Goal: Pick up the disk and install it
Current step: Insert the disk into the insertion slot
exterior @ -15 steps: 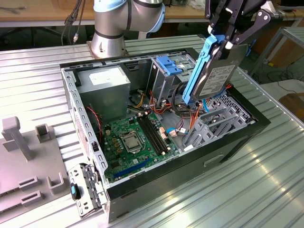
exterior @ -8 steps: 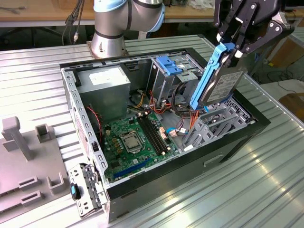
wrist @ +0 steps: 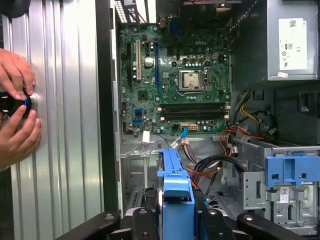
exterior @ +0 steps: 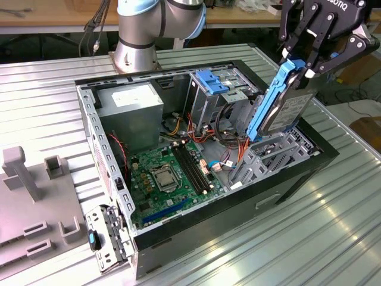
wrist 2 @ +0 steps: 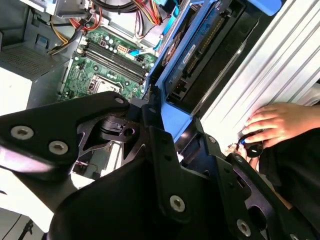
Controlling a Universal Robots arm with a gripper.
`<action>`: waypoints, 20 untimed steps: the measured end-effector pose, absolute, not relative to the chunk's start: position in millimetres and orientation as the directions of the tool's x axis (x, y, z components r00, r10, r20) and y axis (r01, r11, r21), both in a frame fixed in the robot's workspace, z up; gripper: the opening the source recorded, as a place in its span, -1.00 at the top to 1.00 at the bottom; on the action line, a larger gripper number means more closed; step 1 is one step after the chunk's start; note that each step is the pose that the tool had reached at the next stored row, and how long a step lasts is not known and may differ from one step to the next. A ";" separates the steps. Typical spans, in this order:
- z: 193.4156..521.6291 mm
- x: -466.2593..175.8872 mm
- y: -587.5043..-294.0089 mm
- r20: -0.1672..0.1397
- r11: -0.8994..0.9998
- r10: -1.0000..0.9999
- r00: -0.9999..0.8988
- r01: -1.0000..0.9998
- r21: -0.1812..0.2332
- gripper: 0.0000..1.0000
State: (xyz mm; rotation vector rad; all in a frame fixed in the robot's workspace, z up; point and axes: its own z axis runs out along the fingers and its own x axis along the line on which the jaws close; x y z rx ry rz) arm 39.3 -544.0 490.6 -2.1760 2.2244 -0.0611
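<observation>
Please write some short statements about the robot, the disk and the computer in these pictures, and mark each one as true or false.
1. The gripper grips the disk by the top of its blue carrier. True.
2. The disk lies flat on the motherboard. False: it is held steeply tilted at the exterior view's right end of the case, off the motherboard.
3. The computer case is closed by a side panel. False: it is open, and the motherboard is exposed.
4. A person's hand is at the ribbed metal table beside the case. True.
</observation>
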 end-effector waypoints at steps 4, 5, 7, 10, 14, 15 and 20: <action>484.9 46.6 -544.1 0.006 0.020 -1.000 -0.020 -0.999 -0.045 0.27; 483.7 48.1 -544.3 0.006 0.018 -1.000 -0.018 -0.999 -0.042 0.27; 481.7 49.9 -544.9 0.007 0.014 -1.000 -0.014 -0.999 -0.037 0.27; 477.3 52.0 -545.3 0.007 0.018 -1.000 -0.019 -0.999 -0.037 0.27; 470.8 55.5 -545.6 0.006 0.053 -0.999 -0.053 -0.998 -0.037 0.27; 470.0 56.2 -545.7 0.006 0.053 -0.999 -0.053 -0.998 -0.037 0.27; 465.9 57.8 -549.2 0.007 0.052 -0.999 -0.052 -0.998 -0.037 0.27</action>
